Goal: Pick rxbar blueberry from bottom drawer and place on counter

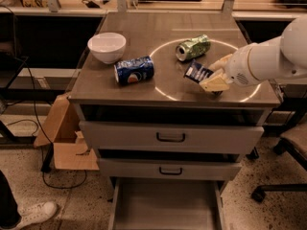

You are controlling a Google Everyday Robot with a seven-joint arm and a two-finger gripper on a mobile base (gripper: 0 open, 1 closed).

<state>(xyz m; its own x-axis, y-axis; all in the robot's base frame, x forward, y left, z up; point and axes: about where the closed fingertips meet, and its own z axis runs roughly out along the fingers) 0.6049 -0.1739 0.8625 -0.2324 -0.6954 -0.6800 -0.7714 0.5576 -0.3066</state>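
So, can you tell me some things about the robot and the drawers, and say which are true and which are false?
1. The hand, over the counter's right side, holds the rxbar blueberry. True.
2. The bottom drawer is shut. False: it is pulled open.
3. The blue can stands upright. False: it lies on its side.
4. A white bowl sits on the counter's left side. True.

Your arm [268, 56] reaches in from the right edge, fat white forearm angled leftward and slightly down. The gripper [208, 75] is at its left end, low over the right side of the bench [144, 87]. Its cream fingers [214, 83] point left, pinched on the rxbar blueberry [196, 71].
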